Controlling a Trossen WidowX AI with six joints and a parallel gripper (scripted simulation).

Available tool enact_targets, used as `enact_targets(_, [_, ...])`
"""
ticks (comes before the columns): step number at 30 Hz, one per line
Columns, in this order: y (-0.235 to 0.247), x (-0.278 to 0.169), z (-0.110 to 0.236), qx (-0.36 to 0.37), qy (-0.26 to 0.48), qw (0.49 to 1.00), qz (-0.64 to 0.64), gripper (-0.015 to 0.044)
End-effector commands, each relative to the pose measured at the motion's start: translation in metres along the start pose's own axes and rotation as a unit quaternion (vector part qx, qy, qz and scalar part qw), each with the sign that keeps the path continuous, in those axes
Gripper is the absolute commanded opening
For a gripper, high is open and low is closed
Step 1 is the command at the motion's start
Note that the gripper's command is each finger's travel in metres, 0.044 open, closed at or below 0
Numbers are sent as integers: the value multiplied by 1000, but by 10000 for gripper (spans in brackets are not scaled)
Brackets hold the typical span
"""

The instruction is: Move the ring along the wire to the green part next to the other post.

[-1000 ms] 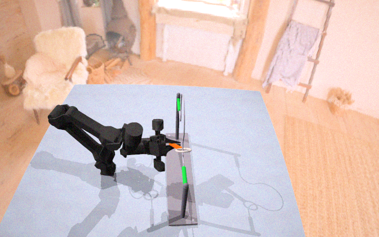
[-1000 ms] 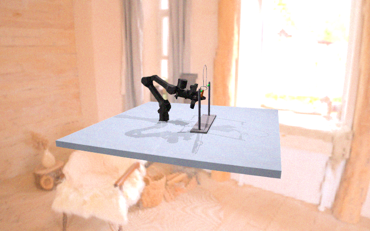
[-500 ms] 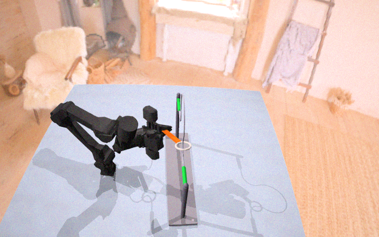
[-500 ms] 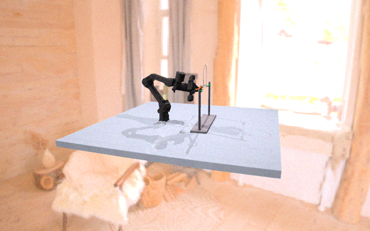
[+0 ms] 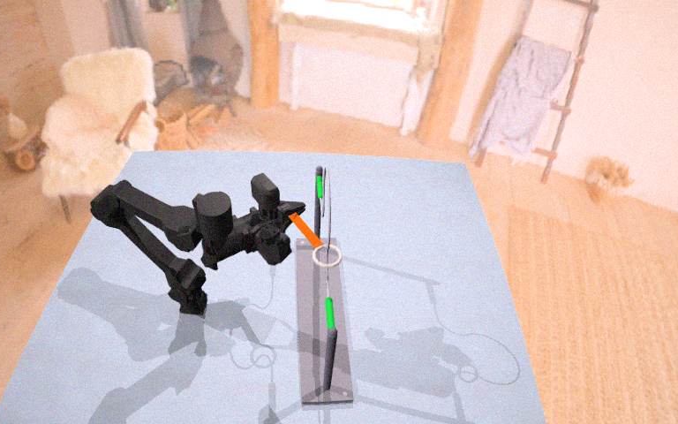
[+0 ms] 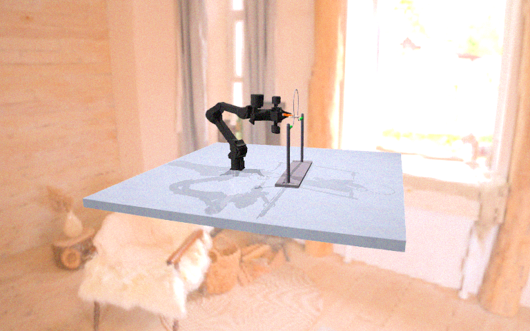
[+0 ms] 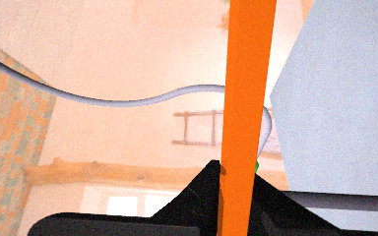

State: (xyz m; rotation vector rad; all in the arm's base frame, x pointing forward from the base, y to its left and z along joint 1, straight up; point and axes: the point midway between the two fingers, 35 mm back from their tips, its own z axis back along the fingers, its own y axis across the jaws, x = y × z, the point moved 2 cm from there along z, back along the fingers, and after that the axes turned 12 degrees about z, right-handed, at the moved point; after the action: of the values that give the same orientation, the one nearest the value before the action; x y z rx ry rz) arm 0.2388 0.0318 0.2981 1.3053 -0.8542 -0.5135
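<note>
My gripper is shut on the orange handle. The handle slants down to the white ring, which hangs in the air between the two posts with the thin grey wire passing through it. The near post carries a green part. The far post carries the other green part. In the wrist view the handle fills the middle and the ring is out of view past the top edge.
The posts stand on a grey base plate on the light blue table. The arm's base stands to the left of the plate. The wire arches high above the posts.
</note>
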Motion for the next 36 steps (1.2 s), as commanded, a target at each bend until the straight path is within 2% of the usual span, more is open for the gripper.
enact_targets(1, [15, 2, 1, 27, -1, 999, -42, -150])
enact_targets(19, [57, 22, 9, 95, -12, 982, -160, -150])
enact_targets(36, [65, 28, 12, 70, -5, 988, -135, -150])
